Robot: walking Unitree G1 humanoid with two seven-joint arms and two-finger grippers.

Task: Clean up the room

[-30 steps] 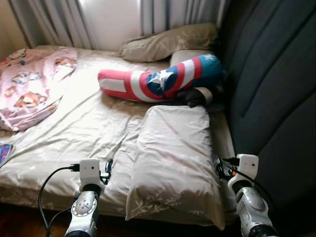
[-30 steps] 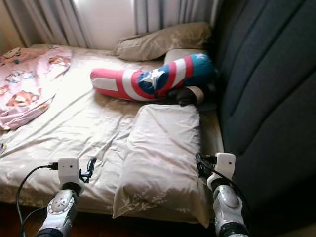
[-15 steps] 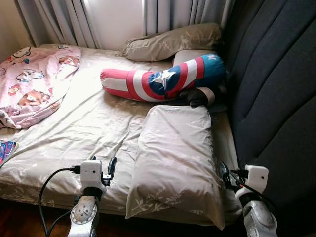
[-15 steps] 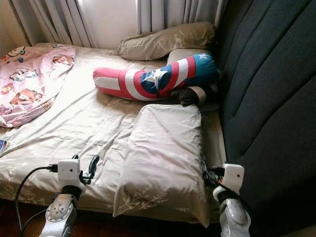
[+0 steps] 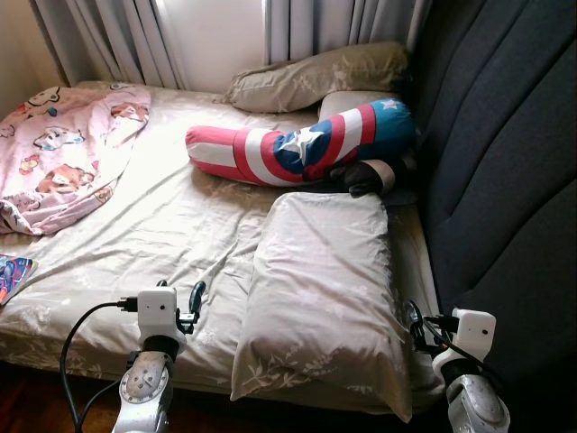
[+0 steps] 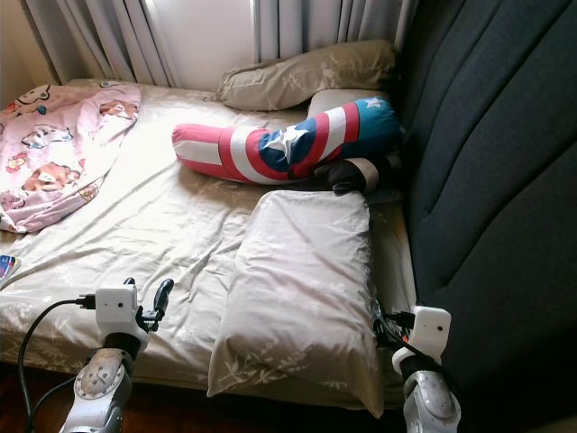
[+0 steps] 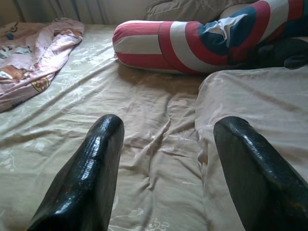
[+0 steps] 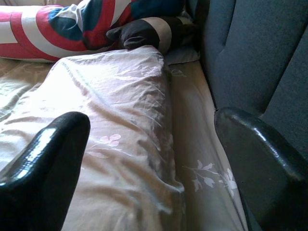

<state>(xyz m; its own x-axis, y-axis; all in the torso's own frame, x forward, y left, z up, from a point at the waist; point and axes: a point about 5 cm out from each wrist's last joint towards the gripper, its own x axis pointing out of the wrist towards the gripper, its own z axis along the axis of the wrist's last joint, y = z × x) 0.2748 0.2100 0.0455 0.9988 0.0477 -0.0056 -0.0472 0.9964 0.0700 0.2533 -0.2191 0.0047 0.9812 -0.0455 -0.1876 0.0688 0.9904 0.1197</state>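
Left tool (image 7: 166, 173) and right tool (image 8: 149, 168) spread, flanking beige pillow (image 5: 325, 289), seemingly untouched

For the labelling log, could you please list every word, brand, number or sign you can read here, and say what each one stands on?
No readable words, brands or numbers.
Bolster: a white star in red, white and blue rings; a sign, no lettering.
Pink blanket: cartoon figures; any lettering too small to read.
Colourful item at the bed's edge: a print, too small and cut off to read.
Pillow and sheet: leaf pattern, no text.
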